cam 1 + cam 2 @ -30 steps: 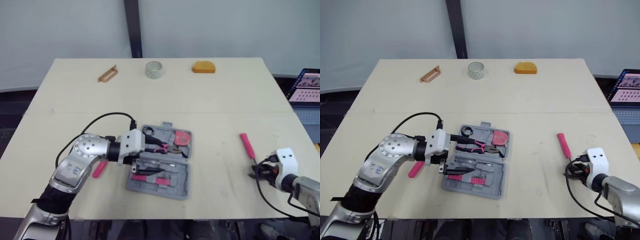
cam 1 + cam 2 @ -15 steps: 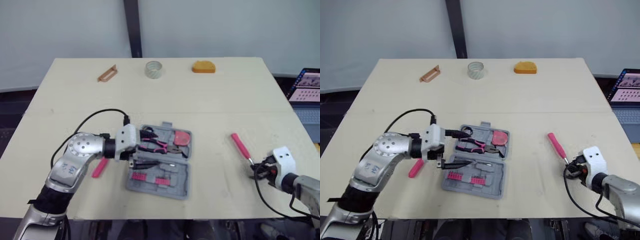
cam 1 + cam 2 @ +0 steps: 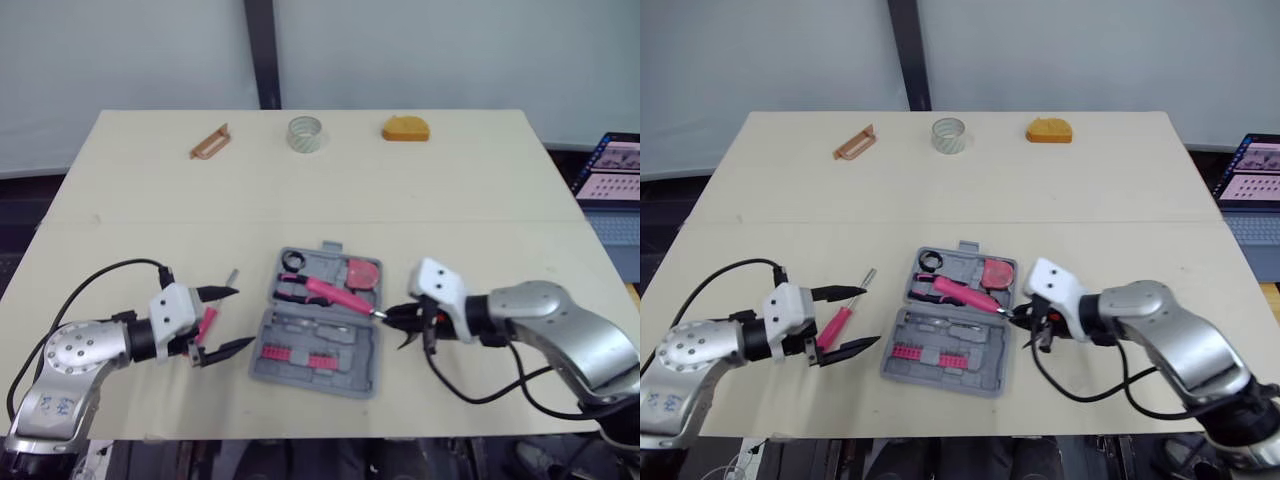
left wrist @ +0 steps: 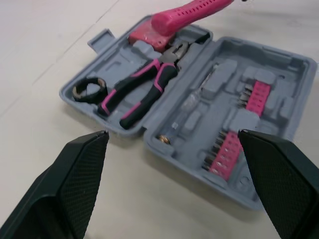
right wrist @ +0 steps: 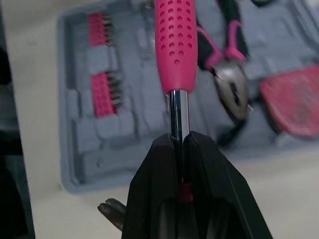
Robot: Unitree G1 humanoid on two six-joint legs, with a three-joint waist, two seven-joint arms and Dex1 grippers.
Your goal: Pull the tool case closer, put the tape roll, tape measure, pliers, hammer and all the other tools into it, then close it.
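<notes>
The picture is shifting fast. The right gripper [image 3: 395, 320], which was sitting at the near right edge of the pale wooden table [image 3: 480, 200] a second ago, is now reaching across and holding the long pink-handled hammer [image 3: 335, 294] over the far half of the open grey plastic tool case [image 3: 362, 375]. We are seeing its fingers pinching shut on the bare steel shaft just below the dotted handle. The handle is pointing left above the black-and-pink pliers [image 4: 142, 89], which are already lying in the case. We are judging the placing step as under way, not finished, since the hammer appears to be hanging above the tray rather than seated.

Meanwhile the left gripper [image 3: 242, 317] is backing off — it was working at the case's left edge and is now hovering left of the case, apart from it. Its fingers [image 4: 75, 169] are spreading wide and holding nothing, with the small pink-handled screwdriver [image 3: 836, 325] lying on the table just beside them. We are reading that as the likely next pick-up.

Waiting along the far edge are the clear tape roll [image 3: 306, 134], the orange bread-slice-shaped thing and a brown flat tool [image 3: 209, 143] — so closing the case is some way off.
</notes>
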